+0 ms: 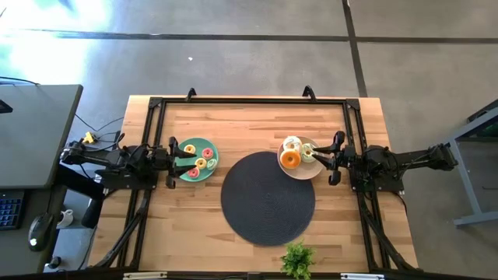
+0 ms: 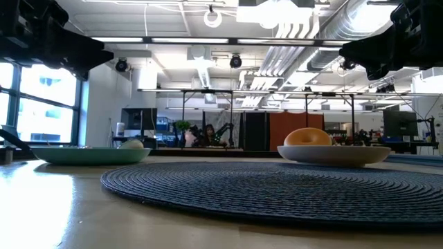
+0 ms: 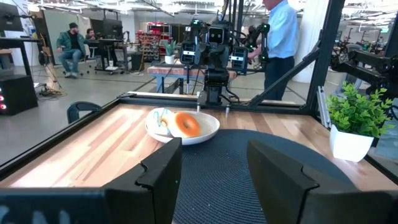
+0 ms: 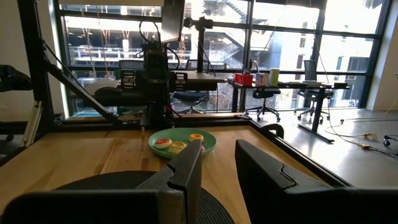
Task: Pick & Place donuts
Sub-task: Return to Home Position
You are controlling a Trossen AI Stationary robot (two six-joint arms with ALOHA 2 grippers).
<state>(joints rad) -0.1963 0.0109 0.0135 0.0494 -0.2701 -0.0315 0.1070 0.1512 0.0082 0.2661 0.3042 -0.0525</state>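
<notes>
High view: left gripper [image 1: 172, 162] left of centre and right gripper [image 1: 336, 159] right of centre, both partly open, empty; donuts [image 1: 201, 163] on green plate [image 1: 207, 146] and tan plate [image 1: 307, 176]. Low view: orange donut [image 2: 308, 137] centre-right. Wrist views: jaws partly open; likely risk is a finger clipping the plate rim beside it and spilling donuts.

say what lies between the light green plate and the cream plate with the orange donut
The edge of the round dark woven placemat and a strip of bare wooden tabletop, seen in the high view.
</notes>
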